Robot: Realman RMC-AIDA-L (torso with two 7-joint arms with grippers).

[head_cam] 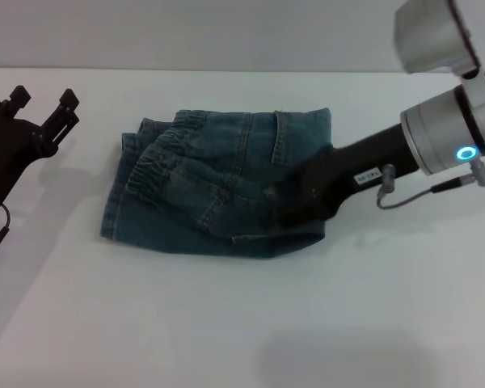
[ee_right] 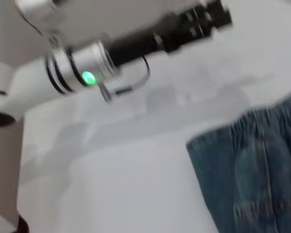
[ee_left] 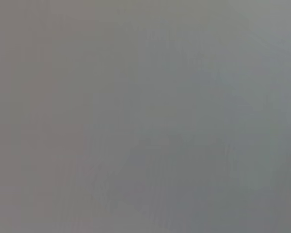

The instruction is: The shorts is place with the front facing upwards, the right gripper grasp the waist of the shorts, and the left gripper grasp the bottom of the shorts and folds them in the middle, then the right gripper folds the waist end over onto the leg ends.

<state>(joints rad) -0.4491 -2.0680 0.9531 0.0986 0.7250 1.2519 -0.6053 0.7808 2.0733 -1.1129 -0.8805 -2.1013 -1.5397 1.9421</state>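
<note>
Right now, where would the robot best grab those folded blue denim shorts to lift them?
Probably the gathered elastic waistband, approached from the robot's left: it lies on top of the folded blue denim shorts as a raised ridge, and the black left gripper hovers open on that side.

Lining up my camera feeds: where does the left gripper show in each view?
Head view: the left gripper is at the left edge, fingers spread, off the shorts.
Left wrist view: not in it, only blank grey.
Right wrist view: top right, above the table.
Shared landmark: the shorts.
</note>
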